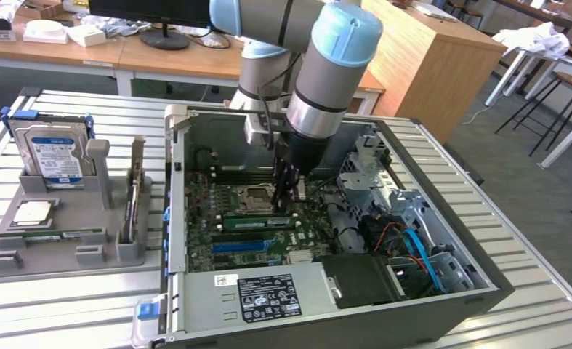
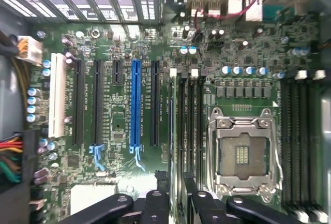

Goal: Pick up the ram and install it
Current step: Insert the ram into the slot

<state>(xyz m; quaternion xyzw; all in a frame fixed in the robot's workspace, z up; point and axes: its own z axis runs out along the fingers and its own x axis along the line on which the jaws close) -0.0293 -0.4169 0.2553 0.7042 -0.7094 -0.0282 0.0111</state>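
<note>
My gripper [image 1: 288,206] reaches down into the open computer case [image 1: 480,287], over the memory slots beside the empty CPU socket [image 1: 254,198]. The ram [image 1: 256,220], a long green stick, lies along those slots right under the fingers. In the wrist view I see the ram [image 2: 180,146] edge-on, running away from between my black fingertips [image 2: 155,203] along one slot next to the CPU socket [image 2: 240,154]. My gripper [image 2: 177,206] is part open at its near end. Whether the stick is fully seated is hidden.
A grey holder tray [image 1: 4,262] stands at the exterior view's left with a hard drive [image 1: 53,156], a silver CPU chip [image 1: 32,212] and an upright card [image 1: 134,196]. Inside the case are the power supply [image 1: 256,294], cables [image 1: 416,243] and the drive cage [image 1: 368,171].
</note>
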